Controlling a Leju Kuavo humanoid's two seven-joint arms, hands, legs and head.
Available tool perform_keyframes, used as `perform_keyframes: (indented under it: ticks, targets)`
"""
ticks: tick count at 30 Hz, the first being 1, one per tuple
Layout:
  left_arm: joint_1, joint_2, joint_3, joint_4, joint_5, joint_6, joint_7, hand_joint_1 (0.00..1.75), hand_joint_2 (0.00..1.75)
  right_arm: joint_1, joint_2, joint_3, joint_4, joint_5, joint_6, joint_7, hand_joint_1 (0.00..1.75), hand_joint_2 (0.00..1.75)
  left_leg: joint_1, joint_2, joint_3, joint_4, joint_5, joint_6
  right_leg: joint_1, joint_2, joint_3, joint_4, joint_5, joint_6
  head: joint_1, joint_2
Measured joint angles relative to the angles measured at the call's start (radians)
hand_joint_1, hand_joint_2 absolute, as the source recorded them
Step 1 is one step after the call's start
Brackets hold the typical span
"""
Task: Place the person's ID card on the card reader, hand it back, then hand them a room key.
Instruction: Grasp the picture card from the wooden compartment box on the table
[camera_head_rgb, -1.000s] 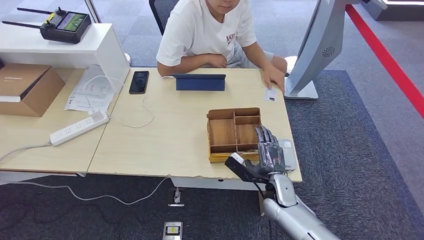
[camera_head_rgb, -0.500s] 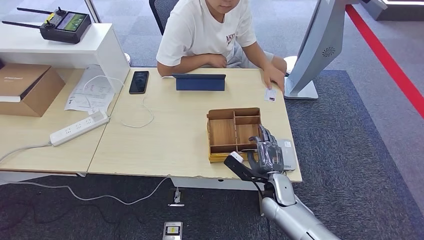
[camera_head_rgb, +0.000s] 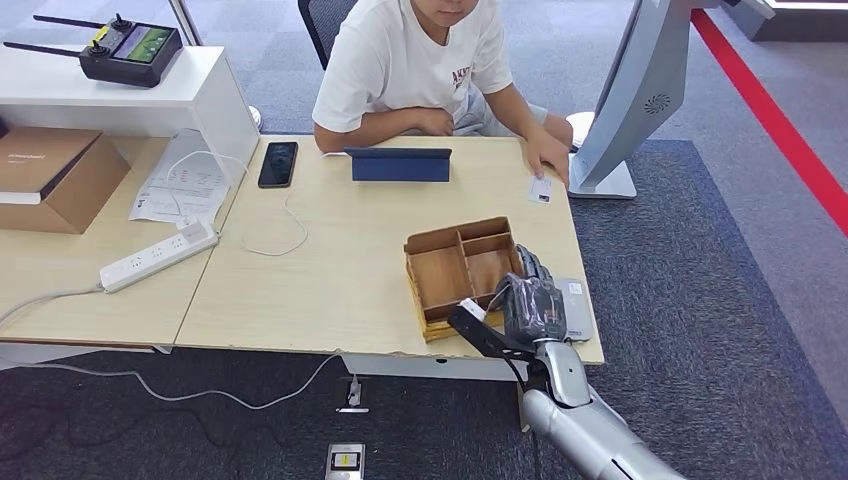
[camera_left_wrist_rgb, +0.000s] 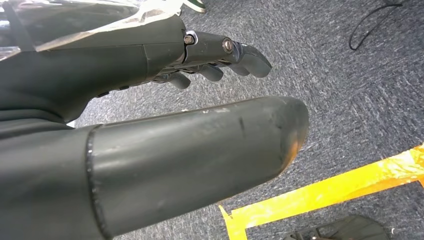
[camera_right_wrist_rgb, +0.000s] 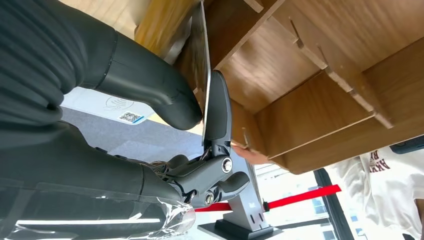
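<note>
My right hand (camera_head_rgb: 530, 305) is at the near right corner of the wooden compartment tray (camera_head_rgb: 440, 275). In the right wrist view its thumb and a finger (camera_right_wrist_rgb: 217, 107) pinch a thin room key card (camera_right_wrist_rgb: 202, 65), seen edge-on against the tray (camera_right_wrist_rgb: 310, 75). The grey card reader (camera_head_rgb: 578, 300) lies flat just right of that hand. The white ID card (camera_head_rgb: 540, 190) lies at the table's far right, under the seated person's hand (camera_head_rgb: 548, 160). My left hand (camera_left_wrist_rgb: 125, 150) hangs over grey carpet, fingers apart and holding nothing.
A blue tablet (camera_head_rgb: 400, 165) and a black phone (camera_head_rgb: 278, 163) lie in front of the person. A grey kiosk stand (camera_head_rgb: 630, 100) rises at the table's far right corner. A power strip (camera_head_rgb: 158, 255) and a cardboard box (camera_head_rgb: 50, 175) sit on the left table.
The fingers of my right hand have curled in at the tray's corner. The wooden tray has turned and slid a little to the left. The person has stayed still.
</note>
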Motion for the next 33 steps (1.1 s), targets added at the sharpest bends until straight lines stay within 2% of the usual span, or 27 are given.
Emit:
perform_keyframes:
  ticks: [10,16,23,29,33]
  targets:
    - [0.0,0.0,0.0,0.0,0.0,0.001,0.0,0.0,0.0,0.0,0.003,-0.003,-0.011,0.011,-0.014,-0.011,1.75,1.75,0.0,0.0,0.0,0.0,0.0,0.0,0.0,0.0,0.0,0.0,0.0,0.0,0.0,0.0]
    - [0.001,0.0,0.0,0.0,0.001,0.001,0.0,0.0,0.0,0.002,0.004,-0.048,-0.101,0.1,-0.015,-0.041,1.75,1.75,0.0,0.0,0.0,0.0,0.0,0.0,0.0,0.0,0.0,0.0,0.0,0.0,0.0,0.0]
    - [0.001,0.0,0.0,0.0,-0.002,0.0,-0.006,0.0,0.0,-0.026,-0.019,-0.088,-0.297,0.158,-0.011,0.058,1.75,1.75,0.0,0.0,0.0,0.0,0.0,0.0,0.0,0.0,0.0,0.0,0.0,0.0,0.0,0.0]
    - [-0.003,0.0,0.0,0.0,-0.017,-0.012,-0.006,0.0,0.0,-0.074,-0.054,-0.085,-0.456,0.196,0.065,0.127,1.75,1.75,0.0,0.0,0.001,0.0,0.0,0.0,0.0,0.0,0.0,0.0,0.0,0.0,0.0,0.0]
    - [-0.014,0.0,-0.004,0.0,-0.045,-0.037,0.007,0.0,0.0,-0.128,-0.064,-0.072,-0.498,0.208,0.204,0.15,1.75,1.75,0.0,0.0,0.0,0.0,0.001,0.0,0.0,0.0,0.0,0.0,0.001,0.0,0.0,0.0]
